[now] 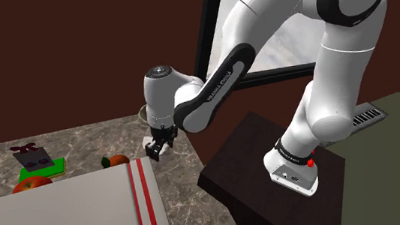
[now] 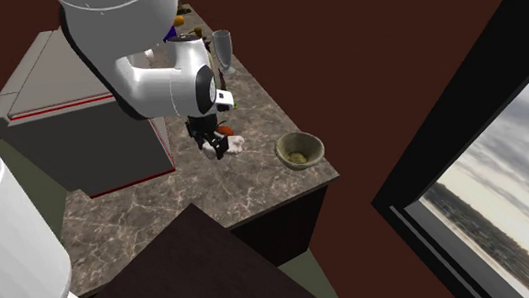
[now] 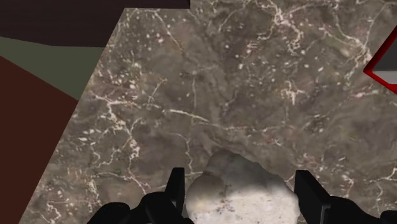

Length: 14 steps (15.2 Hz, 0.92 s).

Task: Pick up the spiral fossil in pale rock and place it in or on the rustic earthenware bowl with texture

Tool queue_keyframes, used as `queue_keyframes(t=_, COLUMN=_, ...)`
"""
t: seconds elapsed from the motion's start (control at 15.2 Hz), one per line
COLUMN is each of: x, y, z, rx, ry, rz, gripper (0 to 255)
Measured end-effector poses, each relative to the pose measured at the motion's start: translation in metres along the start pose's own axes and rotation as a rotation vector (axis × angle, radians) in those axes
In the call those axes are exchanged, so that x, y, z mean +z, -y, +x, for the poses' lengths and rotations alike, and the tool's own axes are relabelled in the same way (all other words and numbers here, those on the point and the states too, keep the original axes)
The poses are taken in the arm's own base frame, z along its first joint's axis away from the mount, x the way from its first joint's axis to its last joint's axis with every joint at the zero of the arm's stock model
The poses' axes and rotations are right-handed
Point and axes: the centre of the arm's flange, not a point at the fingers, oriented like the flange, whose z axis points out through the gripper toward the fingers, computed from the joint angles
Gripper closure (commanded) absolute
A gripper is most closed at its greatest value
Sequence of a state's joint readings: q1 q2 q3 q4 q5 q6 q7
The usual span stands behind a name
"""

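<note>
Stretching across the shoulder view, a dark veined marble countertop point(image 1: 96, 140) is seen, with a grey red-striped box point(image 1: 65, 211) resting on it. The white arm point(image 1: 211, 92) is bent down over the marble. A rough olive bowl point(image 2: 281, 150) is set near the counter's corner, apart from the pale fossil point(image 2: 236, 143), which lies on the marble. The gripper point(image 3: 238, 181) is lowered around the fossil with its fingers spread wide. The rock nearly fills the gap between them, and contact is probably not made, though this cannot be judged. The fossil is cut off at the frame edge in the wrist view, and its spiral cannot be made out.
</note>
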<state>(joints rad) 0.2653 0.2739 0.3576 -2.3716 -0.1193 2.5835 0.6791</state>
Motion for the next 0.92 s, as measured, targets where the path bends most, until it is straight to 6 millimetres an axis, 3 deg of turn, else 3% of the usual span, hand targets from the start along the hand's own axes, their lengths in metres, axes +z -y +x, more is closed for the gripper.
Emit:
queue_keyframes(t=0.46, x=-0.035, y=0.0, z=-0.001, rx=0.0, ry=0.0, rz=0.0, gripper=255)
queue_keyframes(t=0.92, x=-0.044, y=-0.057, z=0.049, rx=0.001, ry=0.0, rz=0.0, gripper=255)
